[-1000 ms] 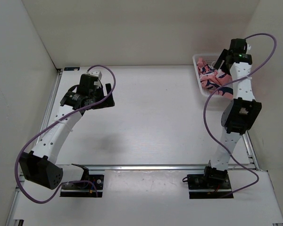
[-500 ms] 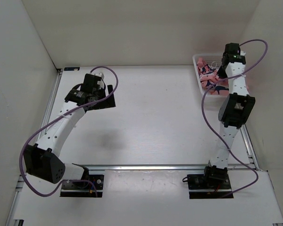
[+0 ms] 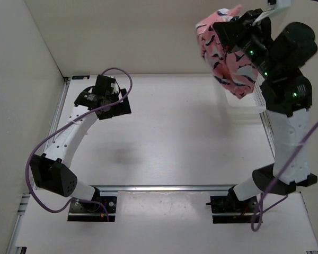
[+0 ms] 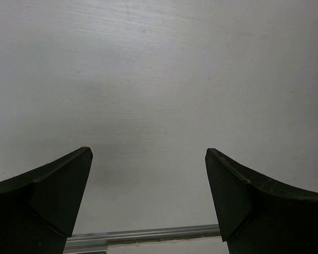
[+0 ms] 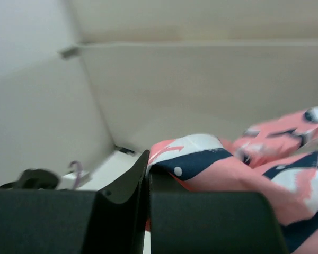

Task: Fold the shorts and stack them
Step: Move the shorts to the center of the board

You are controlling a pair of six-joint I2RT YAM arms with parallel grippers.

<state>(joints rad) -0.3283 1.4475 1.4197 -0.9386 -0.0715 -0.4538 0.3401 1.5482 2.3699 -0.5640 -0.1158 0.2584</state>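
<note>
My right gripper (image 3: 222,27) is raised high at the back right and is shut on the shorts (image 3: 226,58), salmon-pink with navy-and-white shapes, which hang bunched below it in the air. In the right wrist view the fabric of the shorts (image 5: 238,164) is pinched between the closed jaws of the right gripper (image 5: 148,159) and spills to the right. My left gripper (image 3: 119,103) hovers open over the back left of the table. The left wrist view shows the left gripper (image 4: 148,164) with its jaws wide apart and only bare table between them.
The white mesh basket (image 3: 259,98) is mostly hidden behind the right arm at the back right. White walls enclose the table on three sides. A metal rail (image 3: 169,187) runs along the near edge by the arm bases.
The right gripper shut on the shorts in the basket and lifted them high above the table. The left arm shifted slightly toward the back.
</note>
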